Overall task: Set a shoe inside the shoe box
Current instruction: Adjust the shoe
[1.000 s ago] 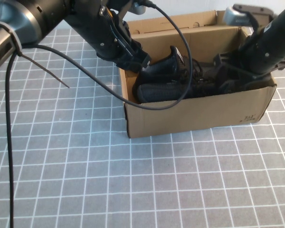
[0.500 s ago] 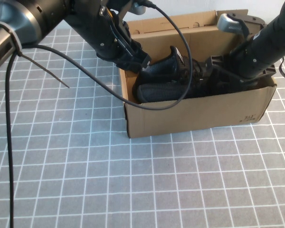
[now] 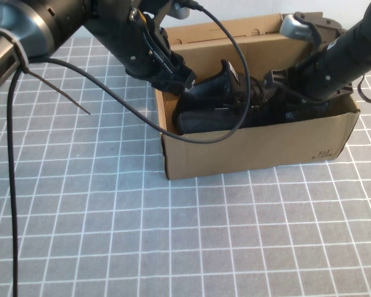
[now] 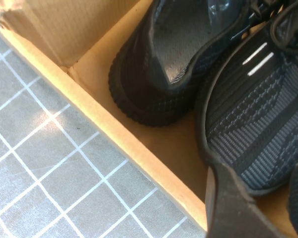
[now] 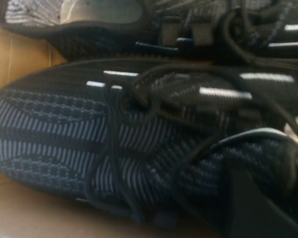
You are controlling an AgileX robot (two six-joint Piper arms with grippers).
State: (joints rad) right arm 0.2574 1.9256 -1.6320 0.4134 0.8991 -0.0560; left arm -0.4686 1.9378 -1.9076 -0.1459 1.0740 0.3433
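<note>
Inside the brown corrugated cardboard shoe box on the grey gridded counter lies the black knit-mesh sneaker; my left fingers and right fingers reach in, their grip I cannot tell.

Black shoe lies inside open cardboard shoe box

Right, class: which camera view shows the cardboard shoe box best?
The high view: the whole shoe box shows, with both shoes, the left gripper and the right gripper inside it. The left wrist view shows only a corner and wall of the box; the right wrist view, slivers of floor.
</note>
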